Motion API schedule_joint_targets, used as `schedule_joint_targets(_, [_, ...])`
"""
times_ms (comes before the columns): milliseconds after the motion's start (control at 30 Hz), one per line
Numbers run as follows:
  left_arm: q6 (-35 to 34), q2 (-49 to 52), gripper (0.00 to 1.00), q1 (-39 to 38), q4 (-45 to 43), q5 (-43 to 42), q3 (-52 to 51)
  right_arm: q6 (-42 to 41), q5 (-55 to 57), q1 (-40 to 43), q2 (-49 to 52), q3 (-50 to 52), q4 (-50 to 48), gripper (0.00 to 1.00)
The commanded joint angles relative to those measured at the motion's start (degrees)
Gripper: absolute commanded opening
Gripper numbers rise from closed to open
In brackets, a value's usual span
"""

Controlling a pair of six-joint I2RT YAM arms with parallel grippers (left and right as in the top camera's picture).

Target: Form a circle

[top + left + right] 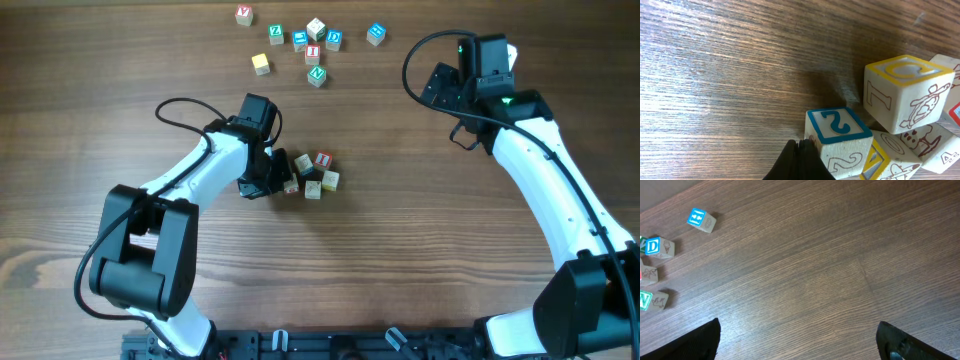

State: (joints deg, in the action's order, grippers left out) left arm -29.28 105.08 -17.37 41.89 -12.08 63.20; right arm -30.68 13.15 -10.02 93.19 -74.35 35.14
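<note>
The circle (312, 175) is a tight cluster of small wooden letter cubes at mid-table, one of them red-faced (322, 160). My left gripper (279, 176) is at the cluster's left side, shut with nothing between its fingers. In the left wrist view the shut left gripper (800, 149) rests against the side of a blue-topped cube (837, 131). A yellow-topped cube (905, 90) stands just behind it, touching more cubes. My right gripper (442, 88) hangs far to the right, open. In the right wrist view the right gripper (802, 340) is wide over bare wood.
Several loose cubes (313, 45) with green, blue and red letters lie scattered at the back of the table. A plain yellow cube (261, 64) is among them. The right wrist view catches a few of them at its left edge, including a blue-faced cube (701, 220).
</note>
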Motion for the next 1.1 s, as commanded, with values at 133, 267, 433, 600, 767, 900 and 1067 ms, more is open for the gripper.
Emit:
schedule_joint_targets(133, [-1.27,-1.05,0.04,-0.48,-0.63,-0.17,-0.42,0.68,0.79,-0.02,0.20,-0.09,-0.11,1.00])
schedule_joint_targets(267, [-1.33,-1.05,0.04,-1.31,-0.63,-0.15,-0.42,0.66,0.79,-0.02,0.20,-0.09,-0.11,1.00])
schedule_joint_targets(433, [-1.49,-1.05,0.04,-2.03,-1.05,-0.13,-0.42,0.68,0.79,-0.02,0.20,-0.09,-0.11,1.00])
schedule_joint_targets(600, [-1.68,-1.05,0.04,-2.03,-1.25,-0.17,-0.42,0.66,0.79,-0.02,0.20,-0.09,-0.11,1.00])
schedule_joint_targets(767, [-1.68,-1.05,0.04,-2.10,-1.25,-0.50,-0.42,0.68,0.79,-0.02,0.20,-0.09,-0.11,1.00])
schedule_joint_targets(900, [-1.70,-1.05,0.04,-2.56,-1.29,-0.57,-0.42,0.66,0.79,-0.02,0.20,-0.09,-0.11,1.00])
schedule_joint_targets(1067, [-1.68,-1.05,0.04,-3.21,-1.90,-0.52,-0.42,0.68,0.79,-0.02,0.20,-0.09,-0.11,1.00])
